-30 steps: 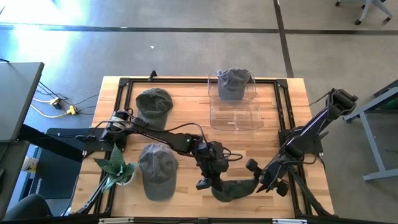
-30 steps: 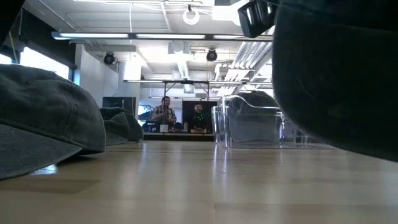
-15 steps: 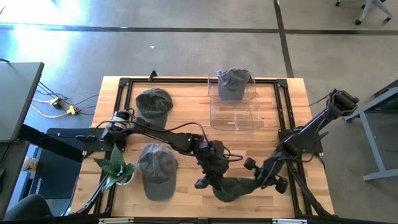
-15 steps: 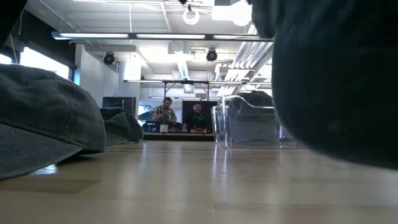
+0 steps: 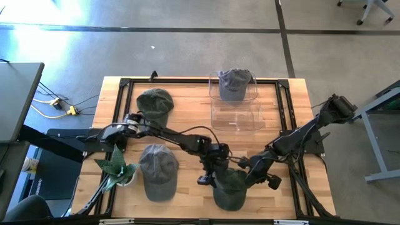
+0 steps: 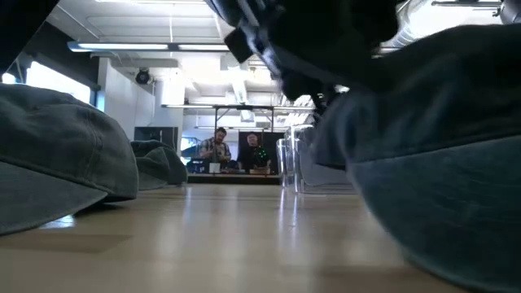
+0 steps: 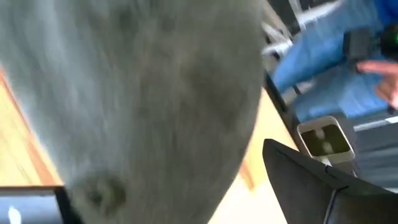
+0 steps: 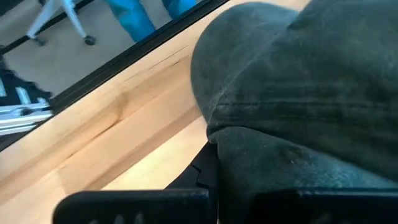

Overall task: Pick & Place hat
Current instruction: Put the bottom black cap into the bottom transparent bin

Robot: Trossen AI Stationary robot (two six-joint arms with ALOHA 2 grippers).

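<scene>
- A dark green hat (image 5: pixel 230 189) is seen at the table's (image 5: pixel 187 115) near edge, between both grippers.
- It is gripped by the right gripper (image 5: pixel 250 175).

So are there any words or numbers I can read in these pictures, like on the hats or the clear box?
No words or numbers can be read anywhere.
Hat held by the right hand: plain fabric, no writing shows.
Hat in the clear box: no logo can be made out.
Other two hats on the table: plain from above.
Screens in the room behind: too small to read.
</scene>
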